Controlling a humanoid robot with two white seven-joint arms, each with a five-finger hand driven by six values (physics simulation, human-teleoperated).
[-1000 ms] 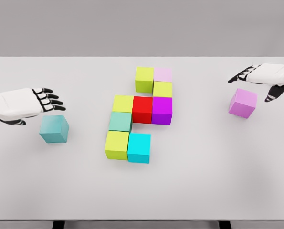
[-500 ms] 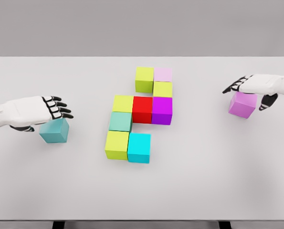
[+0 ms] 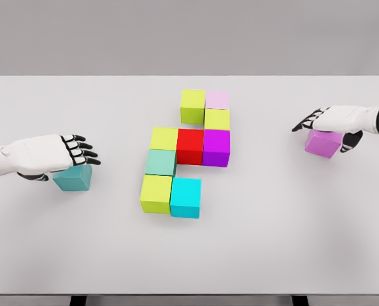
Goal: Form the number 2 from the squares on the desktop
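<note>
Fingers (image 3: 81, 150) of the left hand (image 3: 46, 156) lie stretched flat over the teal cube (image 3: 71, 179) at the table's (image 3: 272, 242) left side, palm resting on its top, not closed around it. Mid-table sits the joined cluster of cubes (image 3: 186, 153): lime and pale pink far, red and magenta in the middle, cyan nearest. At far right, the right hand (image 3: 336, 120) covers the violet cube (image 3: 324, 143), fingers extended, thumb down its right side; a firm grasp cannot be told.
</note>
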